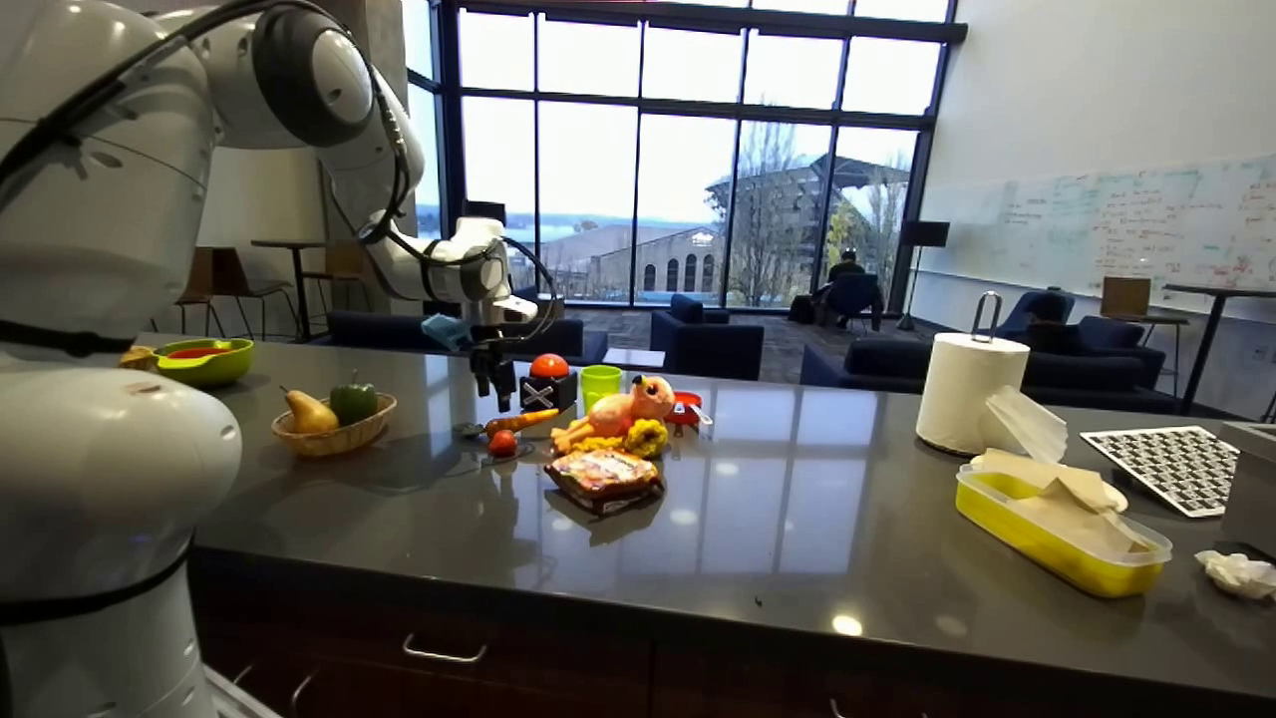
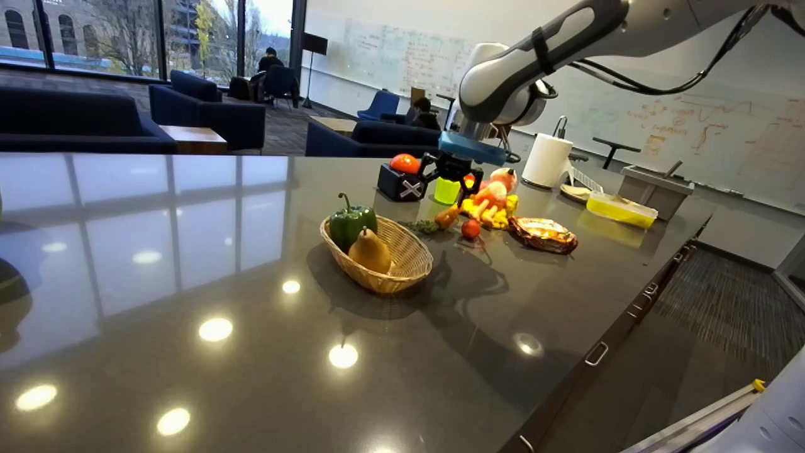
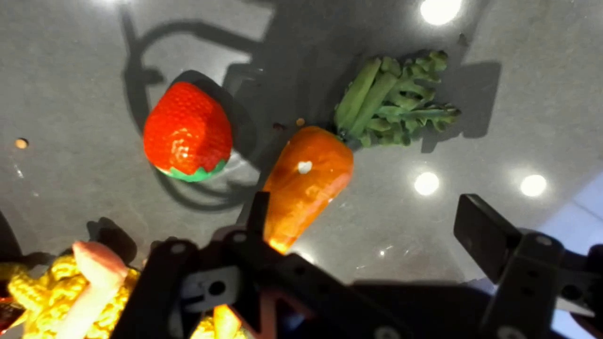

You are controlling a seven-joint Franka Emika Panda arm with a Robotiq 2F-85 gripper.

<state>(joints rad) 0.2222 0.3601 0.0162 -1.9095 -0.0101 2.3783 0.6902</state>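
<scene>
My gripper (image 3: 366, 207) hangs above the dark counter with its jaws wide apart and nothing between them. Nearest to it lies an orange toy carrot (image 3: 311, 174) with green leaves (image 3: 381, 103); in the wrist view one finger covers part of its narrow end. A red strawberry (image 3: 188, 127) rests beside the carrot. In an exterior view the gripper (image 1: 493, 389) is over the carrot (image 1: 526, 420), close to a black box (image 1: 546, 392) with an orange dome. A pink plush toy (image 1: 623, 407) sits on something yellow and bumpy (image 1: 646, 439) past the carrot.
A wicker basket (image 2: 409, 258) holds a pear (image 2: 371, 251) and a green pepper (image 2: 352, 226). A shiny packet (image 1: 603, 477) lies in front of the plush toy, and a green cup (image 1: 600, 383) behind it. Farther along stand a paper towel roll (image 1: 969, 394) and a yellow container (image 1: 1057, 543).
</scene>
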